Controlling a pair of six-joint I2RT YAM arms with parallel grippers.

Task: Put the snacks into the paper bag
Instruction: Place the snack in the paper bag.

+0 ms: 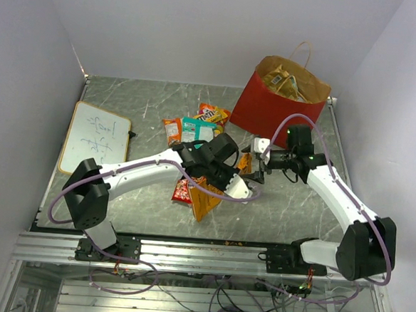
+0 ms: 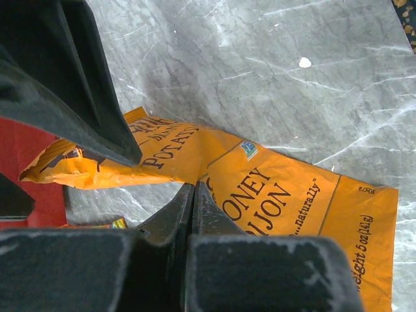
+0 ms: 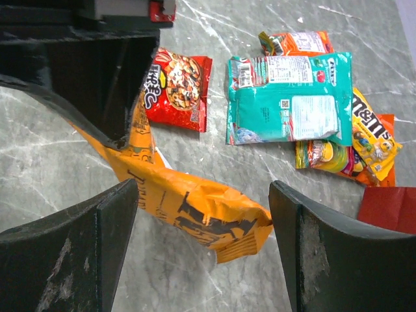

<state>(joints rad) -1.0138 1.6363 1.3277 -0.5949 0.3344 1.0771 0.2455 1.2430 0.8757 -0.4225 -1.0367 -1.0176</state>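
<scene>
Top view, paper bag: the paper bag point(image 1: 265, 106) stands upright at the far right of the table point(image 1: 297, 205), mouth open, with packets point(image 1: 284, 81) lying inside.
Top view, loose snacks: the teal pack point(image 1: 195, 130), small orange pack point(image 1: 172, 131) and yellow candy pack point(image 1: 214, 115) lie grouped at mid-table, left of the paper bag. The small red pack point(image 1: 182, 191) lies nearer the arms.
Top view, chip bag: the orange Kettle chip bag point(image 1: 205, 202) sits just beside the small red pack and runs up toward both tools.
Top view, tools: the left tool point(image 1: 249, 179) and right tool point(image 1: 257, 161) meet close together at mid-table. Their jaw state is not readable from here.
Top view, white board: the white board point(image 1: 95, 137) lies flat at far left, well apart from the snacks.
Left wrist, left tool: the left tool point(image 2: 194, 195) is clenched, jaws pressed together on an edge of the orange Kettle chip bag point(image 2: 279, 195).
Left wrist, chip bag: its lower part rests printed face up on the table point(image 2: 260, 65), and its crumpled end is raised.
Right wrist, right tool: the right tool point(image 3: 201, 192) is released, fingers point(image 3: 65, 260) wide apart on either side of the raised end of the orange Kettle chip bag point(image 3: 195, 211). Contact with the left-hand finger cannot be told.
Right wrist, left tool: the left tool point(image 3: 120, 130) grips the bag's upper edge at upper left.
Right wrist, loose snacks: the small red pack point(image 3: 175, 88), teal pack point(image 3: 289, 97), small orange pack point(image 3: 299, 42) and yellow candy pack point(image 3: 374, 140) lie on the table point(image 3: 39, 162) beyond the fingers.
Right wrist, paper bag: a red corner of the paper bag point(image 3: 390, 208) shows at the right edge.
</scene>
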